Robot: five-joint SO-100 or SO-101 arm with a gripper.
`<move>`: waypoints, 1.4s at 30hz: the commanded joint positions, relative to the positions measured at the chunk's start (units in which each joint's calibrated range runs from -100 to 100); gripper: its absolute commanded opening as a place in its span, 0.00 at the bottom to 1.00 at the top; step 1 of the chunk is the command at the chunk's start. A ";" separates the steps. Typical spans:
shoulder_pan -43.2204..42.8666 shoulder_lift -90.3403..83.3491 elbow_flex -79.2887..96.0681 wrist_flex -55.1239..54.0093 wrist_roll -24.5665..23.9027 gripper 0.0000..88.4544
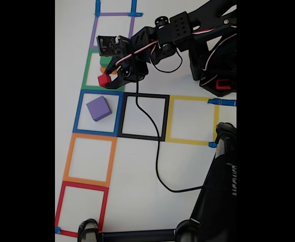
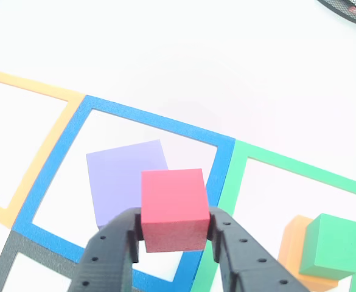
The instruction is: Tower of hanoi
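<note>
The gripper has its two black fingers squeezed tight on the little red cube. The cube is up in the air, not on the table.

Use the purple cube as the spot to look from. In the fixed view it sits alone inside the blue square. The red cube hangs above it in that picture, over the bottom edge of the green square. In the other view the red cube looks just in front of the purple cube, near the blue line. Off to the right of the purple cube there, a green cube sits on top of an orange cube inside the green square.

I think the red cube is meant to go on top of the purple cube. Here is what could go wrong. The fingers only hold the lower part of the red cube, so it could slip or tip if the arm jerks. If the arm comes down too low, it could bump the purple cube and push it out of its square. If the red cube lands near an edge, it could tumble off. A black wire lies close to the right of the purple cube in the fixed view and could snag.
</note>
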 commanded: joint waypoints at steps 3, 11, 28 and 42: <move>-0.97 12.48 0.31 -18.29 0.72 0.04; -2.03 25.72 -0.23 -30.52 0.72 0.04; -6.05 43.89 -11.78 -40.23 0.72 0.04; -5.48 46.63 -11.05 -42.10 0.72 0.04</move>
